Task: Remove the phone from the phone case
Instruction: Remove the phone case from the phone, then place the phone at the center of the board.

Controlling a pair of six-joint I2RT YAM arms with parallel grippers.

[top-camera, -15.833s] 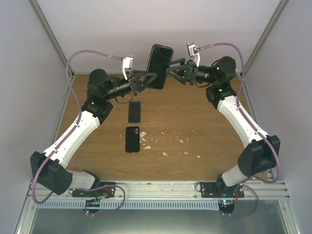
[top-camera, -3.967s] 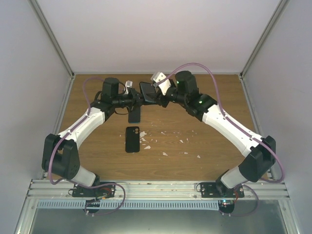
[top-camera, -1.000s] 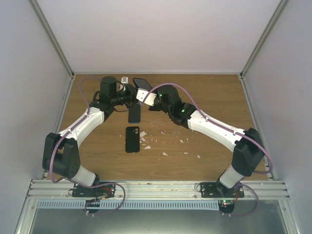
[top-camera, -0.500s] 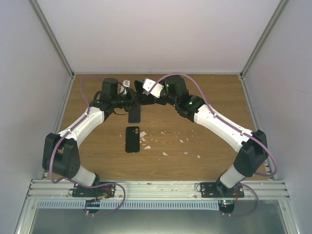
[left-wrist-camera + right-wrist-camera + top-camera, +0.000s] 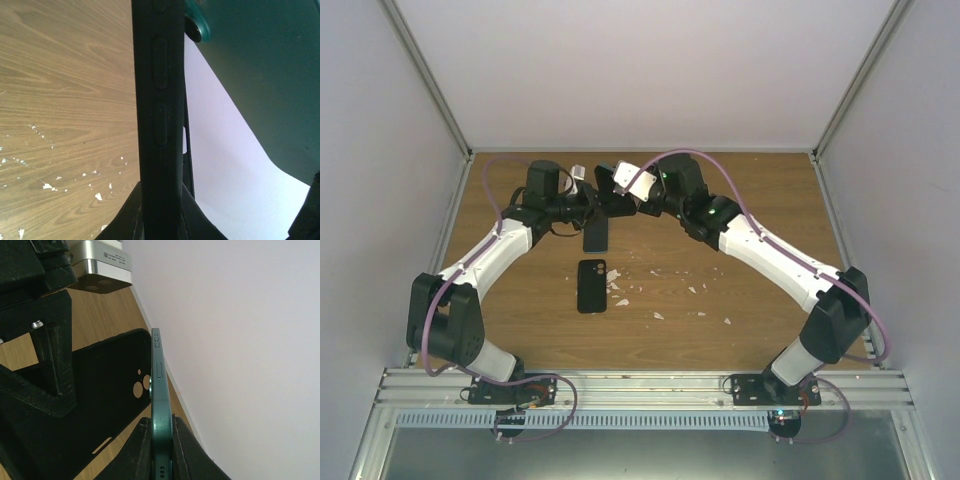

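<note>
The black phone case (image 5: 160,125) stands edge-on between the jaws of my left gripper (image 5: 161,200), which is shut on it. My right gripper (image 5: 161,427) is shut on the dark green phone (image 5: 159,385), also edge-on. The phone is out of the case: in the right wrist view the case (image 5: 110,385) hangs just left of it, its camera holes showing. In the left wrist view the phone's green back (image 5: 250,75) fills the upper right. From above, my left gripper (image 5: 588,203) and right gripper (image 5: 623,203) meet over the far left-middle of the table.
A black phone (image 5: 596,232) lies flat on the wooden table (image 5: 750,200) just below the grippers. Nearer me lies another black case or phone (image 5: 591,285). White scraps (image 5: 660,290) are scattered mid-table. Pale walls (image 5: 620,70) close in the back and sides.
Over the last second my right arm's elbow swung out to the right and its wrist turned beside the left gripper. Hardly anything moved in the last half second. The left arm had come down earlier.
</note>
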